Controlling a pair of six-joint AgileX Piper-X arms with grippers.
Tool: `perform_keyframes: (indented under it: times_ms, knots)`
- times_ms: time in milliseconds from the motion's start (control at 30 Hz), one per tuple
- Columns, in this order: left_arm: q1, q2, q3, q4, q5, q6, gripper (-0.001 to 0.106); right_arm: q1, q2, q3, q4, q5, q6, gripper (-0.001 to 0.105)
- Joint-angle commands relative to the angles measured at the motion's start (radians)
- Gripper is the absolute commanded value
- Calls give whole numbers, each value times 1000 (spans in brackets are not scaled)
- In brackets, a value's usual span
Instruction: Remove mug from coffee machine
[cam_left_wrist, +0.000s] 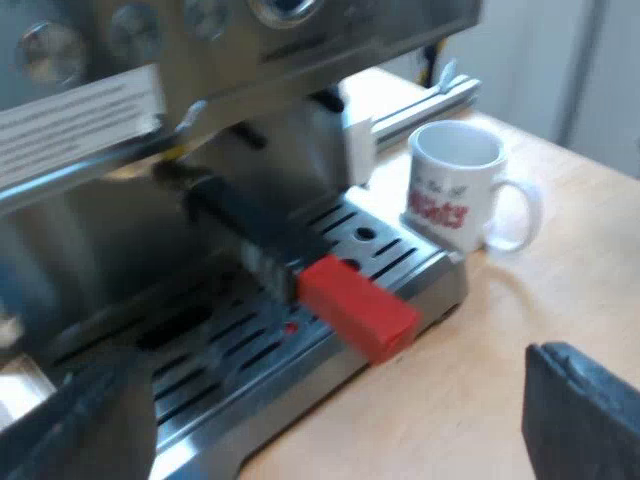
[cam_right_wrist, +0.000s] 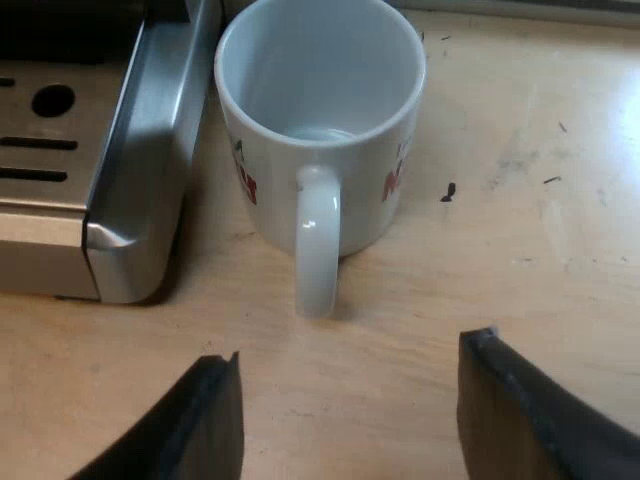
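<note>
The white mug (cam_right_wrist: 320, 100) stood upright on the wooden table (cam_right_wrist: 540, 200), already off the espresso machine's drip tray (cam_right_wrist: 150, 150) but just beside its metal edge, handle turned toward the right gripper (cam_right_wrist: 355, 370), whose fingers were spread apart and held nothing. The left gripper (cam_left_wrist: 330, 400) was likewise spread and empty near the holder's red-ended handle (cam_left_wrist: 355, 305). A pinch on that thin handle alone could have let the mug swing, strike the tray edge or tip.
</note>
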Motion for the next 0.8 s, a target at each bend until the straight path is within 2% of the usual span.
perform_keyframes:
  times_ms: [33,133,267,500,633,800]
  knots:
    - [-4,-1,-52,72,-69,-42,77,3,-7,-90,115,-69,4,51]
    - [-4,-1,-91,124,-69,-101,77,1,-7,-165,173,-130,36,51]
    - [-4,36,-132,133,-71,-145,77,1,-7,-236,187,-136,46,51]
    - [9,157,-206,133,-80,-156,77,1,58,-316,187,-139,46,51]
    - [70,234,-253,133,-74,-156,77,1,130,-343,187,-176,46,51]
    - [189,276,-289,135,-11,-156,77,-34,200,-343,179,-181,46,51]
